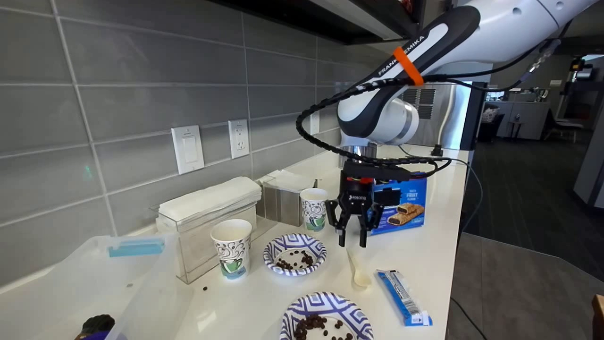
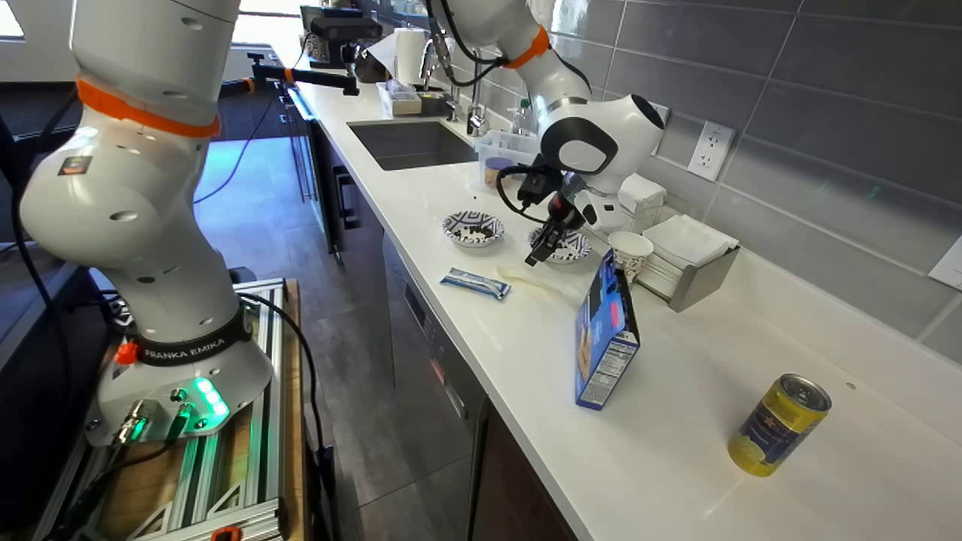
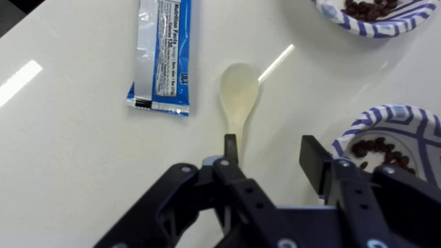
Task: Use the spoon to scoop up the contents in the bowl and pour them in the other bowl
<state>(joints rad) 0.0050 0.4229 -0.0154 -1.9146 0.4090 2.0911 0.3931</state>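
Note:
The cream-white spoon (image 1: 360, 277) lies on the counter, also in view in the wrist view (image 3: 238, 89) and faintly in an exterior view (image 2: 530, 279). Two purple-and-white patterned bowls stand beside it: a bowl (image 1: 330, 302) nearer that camera and a bowl (image 1: 272, 245) by the cups. Both hold dark brown beans (image 1: 309, 326), also in the wrist view (image 3: 396, 156). My gripper (image 1: 352, 240) is open and empty, pointing down above the spoon's handle end. In the wrist view the gripper (image 3: 270, 151) has its left finger covering part of the handle.
A blue-and-white packet (image 1: 405, 297) lies beside the spoon. A blue box (image 1: 401, 208) stands behind the gripper. Paper cups (image 1: 233, 250), napkin holders (image 1: 210, 208) and a plastic bin (image 1: 160, 269) line the wall. A yellow can (image 2: 780, 424) stands farther along the counter.

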